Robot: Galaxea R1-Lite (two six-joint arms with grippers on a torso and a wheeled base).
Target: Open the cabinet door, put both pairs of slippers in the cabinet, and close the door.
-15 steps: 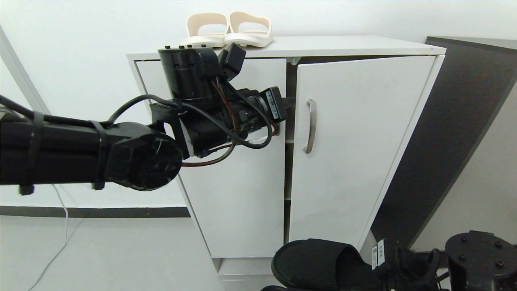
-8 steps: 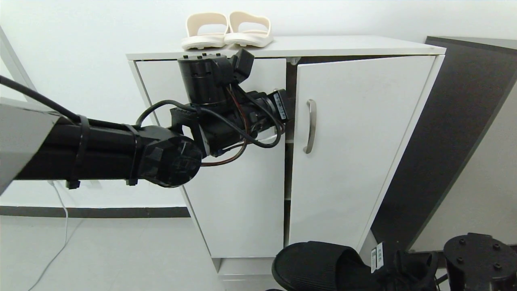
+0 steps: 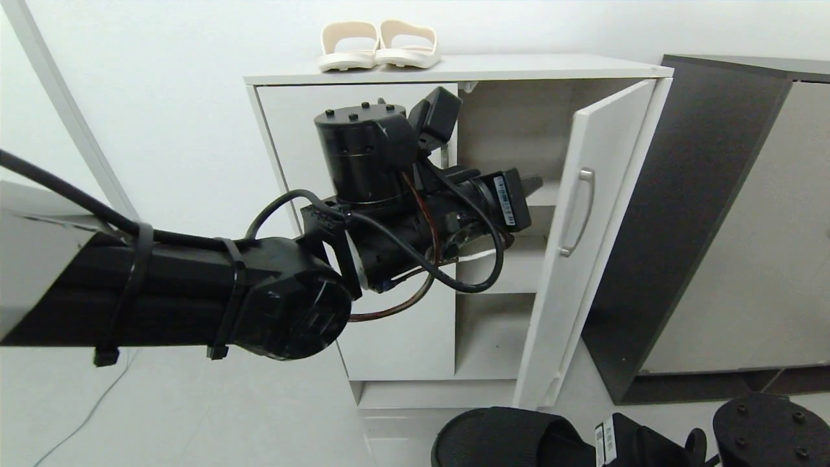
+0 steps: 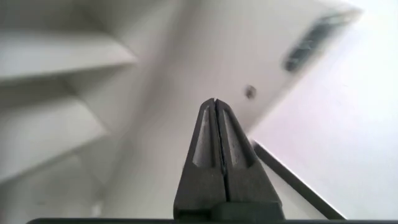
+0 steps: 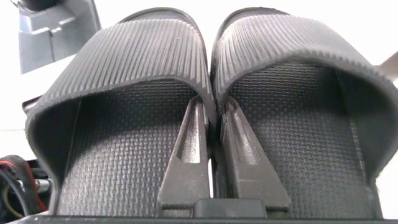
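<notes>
1. Nearest and lowest, the right gripper has 1 finger inside each of the black slippers. It pinches their 2 inner walls together, so the pair hangs as 1 bundle.
2. Beyond that, the left gripper is thrust into the cabinet opening at about handle height. Its fingers are pressed tight together with nothing between them.
3. The cabinet door stands partly open on its right-hand hinges, with the handle facing outward. I can't tell whether the left tips touch its inner face.
4. The step in hand looks like swinging that door wider.
   - The closed tips should press on the inner face near the free edge, where leverage is best.
   - They should follow the hinge arc outward rather than push straight ahead.
   - The wrist and its cables need to stay off the shelves.
   - The slipper bundle is best held low, out of the door's sweep, until the gap takes it comfortably.
5. Farthest off, the white slippers sit side by side on the cabinet's top, not yet put away.
</notes>
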